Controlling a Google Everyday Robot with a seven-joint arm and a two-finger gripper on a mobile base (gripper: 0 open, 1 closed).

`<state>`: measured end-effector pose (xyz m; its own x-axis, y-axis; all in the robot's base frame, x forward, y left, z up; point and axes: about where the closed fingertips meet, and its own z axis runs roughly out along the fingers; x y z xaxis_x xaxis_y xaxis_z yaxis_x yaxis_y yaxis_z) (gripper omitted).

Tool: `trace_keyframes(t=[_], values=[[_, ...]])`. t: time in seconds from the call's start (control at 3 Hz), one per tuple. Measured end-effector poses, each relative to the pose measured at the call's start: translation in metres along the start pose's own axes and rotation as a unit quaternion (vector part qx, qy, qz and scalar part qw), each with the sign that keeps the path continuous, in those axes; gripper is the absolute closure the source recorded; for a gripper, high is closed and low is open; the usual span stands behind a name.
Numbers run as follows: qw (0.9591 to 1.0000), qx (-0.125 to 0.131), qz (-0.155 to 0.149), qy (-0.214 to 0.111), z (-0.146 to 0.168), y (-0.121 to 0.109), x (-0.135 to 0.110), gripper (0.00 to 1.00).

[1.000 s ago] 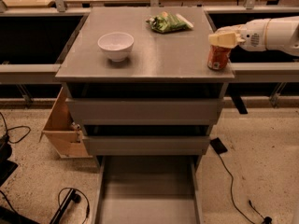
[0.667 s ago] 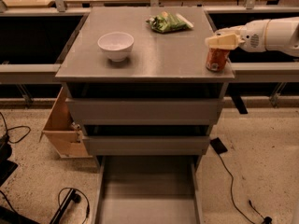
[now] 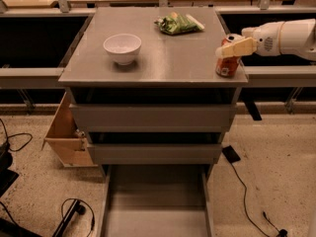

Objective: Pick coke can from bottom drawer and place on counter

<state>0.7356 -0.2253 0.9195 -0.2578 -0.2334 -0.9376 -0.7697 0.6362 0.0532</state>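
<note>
The coke can (image 3: 227, 65), red-orange with a silver lid, stands upright at the front right corner of the grey counter (image 3: 163, 63). My gripper (image 3: 233, 47) reaches in from the right on a white arm and is open around the can's upper half. One tan finger (image 3: 238, 48) crosses in front of the can and the other is hidden behind it. The bottom drawer (image 3: 155, 201) is pulled out at the foot of the cabinet, and its flat grey floor holds nothing.
A white bowl (image 3: 122, 47) sits on the counter's left part and a green snack bag (image 3: 177, 23) lies at its back. Two grey drawers (image 3: 153, 117) are shut. A tan wooden box (image 3: 66, 132) stands left of the cabinet. Cables (image 3: 74, 214) lie on the floor.
The gripper has opened wider around the can at the counter's right edge. Nothing else has moved.
</note>
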Motion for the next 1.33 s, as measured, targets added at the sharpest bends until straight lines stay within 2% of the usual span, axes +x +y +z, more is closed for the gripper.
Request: trace_keyframes(t=[0.33, 0.67, 1.0, 1.33], values=[[0.9989, 0.015, -0.042, 0.014, -0.042, 0.009, -0.039, 0.0], [0.9901, 0.041, -0.11, 0.077, -0.083, 0.026, -0.057, 0.0], [0.9721, 0.111, -0.161, 0.129, -0.137, 0.042, -0.081, 0.0], [0.9504, 0.196, -0.196, 0.141, -0.193, 0.073, -0.104, 0.0]])
